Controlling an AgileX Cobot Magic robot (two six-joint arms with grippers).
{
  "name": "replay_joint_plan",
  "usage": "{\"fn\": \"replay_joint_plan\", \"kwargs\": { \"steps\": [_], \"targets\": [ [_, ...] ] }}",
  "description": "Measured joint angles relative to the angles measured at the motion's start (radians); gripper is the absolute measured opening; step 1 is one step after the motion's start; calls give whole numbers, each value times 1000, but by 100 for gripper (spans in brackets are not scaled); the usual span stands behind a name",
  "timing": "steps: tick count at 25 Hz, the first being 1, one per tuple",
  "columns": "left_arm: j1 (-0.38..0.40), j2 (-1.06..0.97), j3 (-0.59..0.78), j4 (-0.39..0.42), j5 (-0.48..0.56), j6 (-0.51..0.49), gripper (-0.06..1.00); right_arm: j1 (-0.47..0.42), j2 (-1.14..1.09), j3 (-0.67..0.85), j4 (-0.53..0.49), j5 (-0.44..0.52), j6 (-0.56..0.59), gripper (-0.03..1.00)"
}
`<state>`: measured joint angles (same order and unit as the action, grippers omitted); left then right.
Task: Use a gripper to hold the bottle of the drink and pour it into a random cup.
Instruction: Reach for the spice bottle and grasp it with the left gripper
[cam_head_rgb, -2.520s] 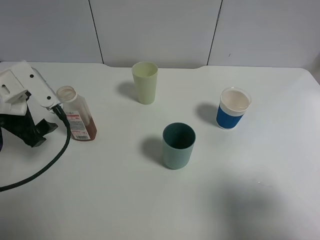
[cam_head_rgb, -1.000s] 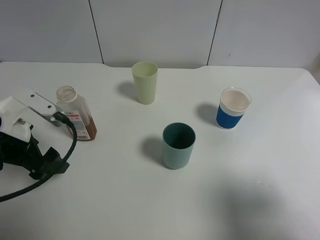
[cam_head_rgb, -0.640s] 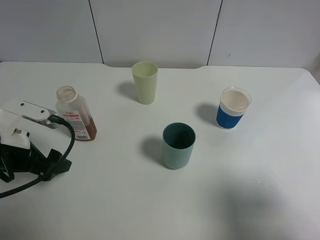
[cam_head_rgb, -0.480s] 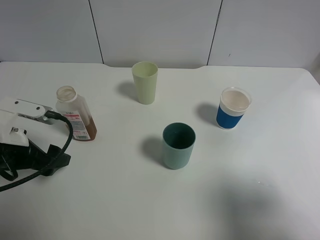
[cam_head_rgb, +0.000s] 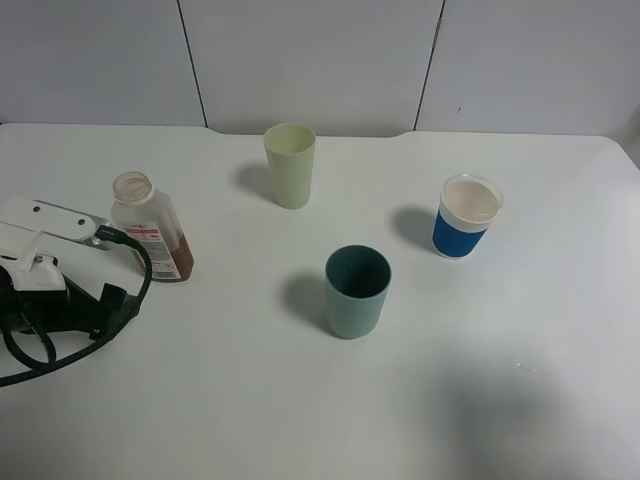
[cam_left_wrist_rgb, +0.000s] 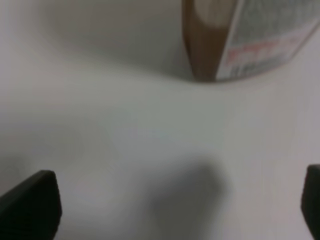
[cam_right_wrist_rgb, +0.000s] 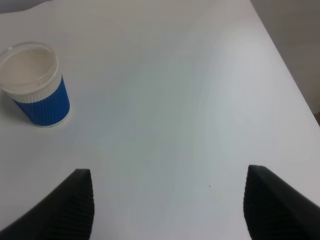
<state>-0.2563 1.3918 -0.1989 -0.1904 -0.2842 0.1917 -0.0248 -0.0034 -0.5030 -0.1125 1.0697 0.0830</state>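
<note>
- While the small clear flat-sided plastic bottle (cam_head_rgb: 150, 228) stands upright on the white table (cam_head_rgb: 520, 400) with nothing gripping it, the task looks to be at its very start: no grasp, no lift, no pour.
- Reddish-brown translucent drink (cam_head_rgb: 171, 264) fills only the lower part of the bottle, whose wide round neck is uncapped.
- At the far side of the table, well apart from the bottle, stands the tall, slim, pale yellow-green cup (cam_head_rgb: 290, 165). It is upright, and no reddish-brown liquid shows inside it from above.
- Nearer the middle is a wider teal cup (cam_head_rgb: 357, 291), and off to the right a white-rimmed blue cup (cam_head_rgb: 467, 216); both are upright and untouched.
- Everything remains to do, by my reading: close on the bottle, carry it over a cup, tip it.
- Low on the left of the table, the left gripper (cam_head_rgb: 62, 243) of white plastic, with its looping black cable (cam_head_rgb: 125, 300), sits just beside the bottle.
- Its jaws are spread as wide as they go. The left wrist view shows both tips at the frame's edges, bare table between them and the bottle's base ahead; they hold nothing, and I see no contact.
- Over the table near the blue cup, the right gripper (cam_right_wrist_rgb: 167, 207) is only part open and empty.
</note>
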Motion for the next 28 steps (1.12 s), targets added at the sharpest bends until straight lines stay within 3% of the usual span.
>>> {"fn": "replay_joint_plan", "kwargs": {
  "steps": [4, 9, 18, 28],
  "targets": [
    [0, 75, 1, 112, -139, -114, 96, 0, 0, 0, 0, 0, 0, 63],
    [0, 155, 3, 205, -301, -183, 96, 0, 0, 0, 0, 0, 0, 63],
    [0, 249, 2, 226, -516, -217, 96, 0, 0, 0, 0, 0, 0, 63],
    [0, 325, 2, 237, -646, -205, 96, 0, 0, 0, 0, 0, 0, 63]
  ]
}}
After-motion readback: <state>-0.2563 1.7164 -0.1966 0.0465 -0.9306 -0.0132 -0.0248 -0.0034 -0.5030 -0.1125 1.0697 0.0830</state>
